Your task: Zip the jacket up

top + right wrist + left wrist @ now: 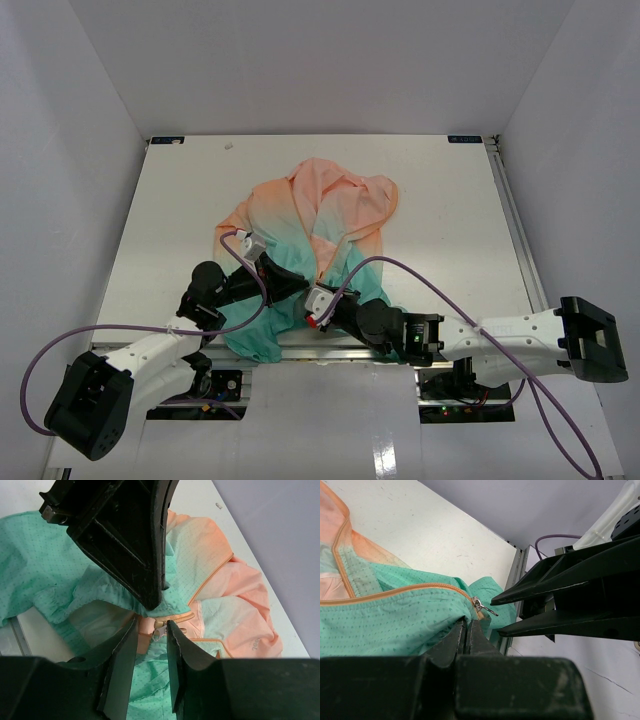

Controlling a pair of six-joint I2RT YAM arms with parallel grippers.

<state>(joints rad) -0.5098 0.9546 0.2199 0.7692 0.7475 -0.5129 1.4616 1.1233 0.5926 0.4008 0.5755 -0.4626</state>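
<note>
The jacket (320, 215) lies crumpled mid-table, peach-orange at the far end and teal at the near end. My left gripper (298, 284) is shut on a fold of teal fabric (395, 627) at the zipper's lower end; its closed jaws (467, 626) sit just below the small metal zipper pull (484, 607). My right gripper (322, 300) is open, and its two fingers straddle the zipper pull (160, 628) without closing on it. The right gripper also shows in the left wrist view (496, 617), beside the pull. The left gripper shows in the right wrist view (152, 602), pinching the teal hem.
The white table (180, 200) is walled in white on three sides. A metal rail (330, 345) runs along the near edge under the jacket's hem. Purple cables (420, 275) loop off both arms. The two grippers are very close together.
</note>
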